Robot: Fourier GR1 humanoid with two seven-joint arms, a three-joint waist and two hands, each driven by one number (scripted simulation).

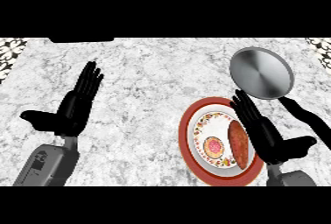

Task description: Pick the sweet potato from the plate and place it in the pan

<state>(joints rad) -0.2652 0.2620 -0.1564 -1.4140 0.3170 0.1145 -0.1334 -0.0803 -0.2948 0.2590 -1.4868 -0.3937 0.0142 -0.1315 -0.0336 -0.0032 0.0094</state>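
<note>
The right hand (268, 135) is held open, its fingers straight and together and pointed toward 11 o'clock, with the thumb spread out toward 3 o'clock. Nothing is gripped by it. It is seen over the plate's (186, 131) rim at 3 o'clock, just beside the sweet potato (238, 142); whether the two touch cannot be told. The left hand (71, 111) is also open and holds nothing, resting well apart at the 9 o'clock side of the tabletop (149, 87), fingers straight up toward 12 to 1 o'clock.

The sweet potato is lying on the plate, on its 3 o'clock half. Its long axis runs nearly from 12 to 6 o'clock, with the upper end tipped slightly toward 11. It is a long, reddish-brown, rough-skinned oval with tapered ends.

The plate is round, with a broad red-brown rim and a white middle ringed by a flower pattern. The pan (260, 72), a round, shallow dish of dull grey metal, is set at 1 o'clock from the plate, close to it but apart. Its black handle (310, 118) extends toward 4 o'clock. The tabletop is of grey-veined white stone.
</note>
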